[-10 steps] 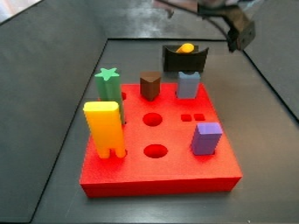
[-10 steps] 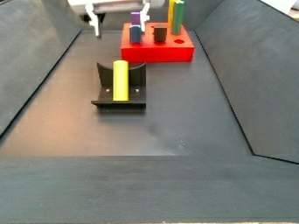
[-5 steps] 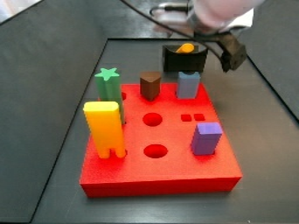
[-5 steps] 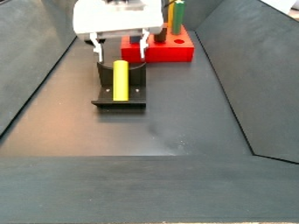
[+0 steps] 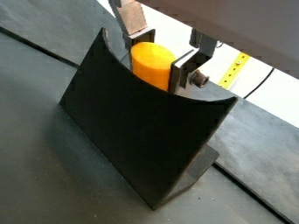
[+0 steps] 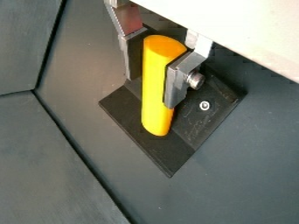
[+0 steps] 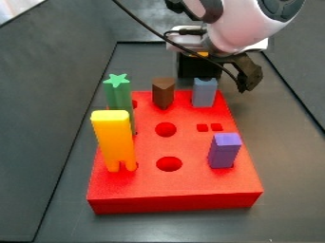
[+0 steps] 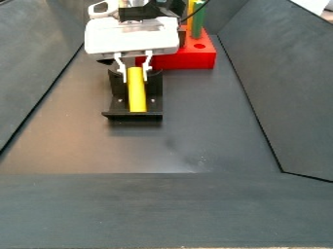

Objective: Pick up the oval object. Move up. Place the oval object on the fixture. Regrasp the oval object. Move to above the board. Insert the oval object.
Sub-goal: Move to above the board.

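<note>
The oval object (image 6: 158,87) is a long orange-yellow peg lying on the dark fixture (image 6: 201,122). It also shows in a wrist view (image 5: 152,66) and in a side view (image 8: 131,89). My gripper (image 6: 152,83) is down over the fixture (image 8: 130,112), with one silver finger on each side of the peg and the pads against it. In a side view (image 7: 214,71) the gripper covers the fixture and hides the peg. The red board (image 7: 178,185) lies apart from the fixture.
On the board stand a tall yellow block (image 7: 113,138), a green star peg (image 7: 118,87), a brown block (image 7: 164,92), a blue-grey block (image 7: 204,92) and a purple block (image 7: 226,149). Two round holes (image 7: 166,129) are open. Sloped dark walls (image 8: 39,88) bound the floor.
The gripper has come down onto the fixture, and its fingers have drawn in around the oval object.
</note>
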Available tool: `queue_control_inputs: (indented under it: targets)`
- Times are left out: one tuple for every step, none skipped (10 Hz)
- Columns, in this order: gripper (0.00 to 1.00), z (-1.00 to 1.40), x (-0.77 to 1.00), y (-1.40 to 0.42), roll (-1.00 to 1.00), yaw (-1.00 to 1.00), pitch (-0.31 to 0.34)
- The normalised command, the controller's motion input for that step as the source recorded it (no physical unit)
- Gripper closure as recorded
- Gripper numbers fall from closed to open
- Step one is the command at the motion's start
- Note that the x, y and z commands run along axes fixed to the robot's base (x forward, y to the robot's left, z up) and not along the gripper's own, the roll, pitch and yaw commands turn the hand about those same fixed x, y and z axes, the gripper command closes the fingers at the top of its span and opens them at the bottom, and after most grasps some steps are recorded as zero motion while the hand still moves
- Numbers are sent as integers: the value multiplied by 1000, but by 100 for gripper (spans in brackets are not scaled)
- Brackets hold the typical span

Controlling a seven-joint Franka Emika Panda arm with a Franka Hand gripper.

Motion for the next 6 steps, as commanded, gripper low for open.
queue_control_inputs:
  targets:
    - [100,1000,230,-257,-30,-269,-45]
    - [100,1000,226,-256,-29,-266,-35]
    - [100,1000,202,-231,5,-234,47]
    - [100,1000,192,-221,17,-197,102]
    - [100,1000,186,-219,22,-169,136]
    - [100,1000,178,-206,24,-87,207]
